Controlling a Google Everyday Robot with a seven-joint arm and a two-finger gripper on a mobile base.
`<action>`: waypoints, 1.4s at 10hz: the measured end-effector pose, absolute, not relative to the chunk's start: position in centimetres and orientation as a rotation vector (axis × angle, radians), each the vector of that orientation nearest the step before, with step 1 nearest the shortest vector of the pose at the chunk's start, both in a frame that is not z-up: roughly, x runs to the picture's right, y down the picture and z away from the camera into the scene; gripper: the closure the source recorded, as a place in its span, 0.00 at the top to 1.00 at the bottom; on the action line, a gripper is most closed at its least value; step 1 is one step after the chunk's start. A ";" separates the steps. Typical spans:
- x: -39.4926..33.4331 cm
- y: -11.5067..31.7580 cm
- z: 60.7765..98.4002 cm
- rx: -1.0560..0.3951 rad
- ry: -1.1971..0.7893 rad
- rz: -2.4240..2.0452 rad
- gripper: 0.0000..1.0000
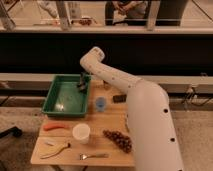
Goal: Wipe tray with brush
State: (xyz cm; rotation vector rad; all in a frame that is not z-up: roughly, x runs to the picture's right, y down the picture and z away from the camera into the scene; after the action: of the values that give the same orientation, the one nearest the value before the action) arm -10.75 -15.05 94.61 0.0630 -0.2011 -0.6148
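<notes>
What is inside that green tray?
Above the tray, at its far right corner, the robot's gripper reaches down, closed on a small dark brush. The rest of the green bottom looks bare. Whatever lies right under the brush head is covered.
</notes>
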 end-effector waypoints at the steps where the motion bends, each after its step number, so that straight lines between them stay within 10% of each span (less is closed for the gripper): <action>1: -11.1 -15.1 94.9 0.084 -0.207 -0.620 0.00; 14: -23.4 -10.1 99.6 0.109 -0.405 -0.651 0.00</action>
State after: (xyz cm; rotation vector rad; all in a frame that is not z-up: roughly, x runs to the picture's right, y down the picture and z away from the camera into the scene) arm -23.45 -10.06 99.63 0.1092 -0.4053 -0.6505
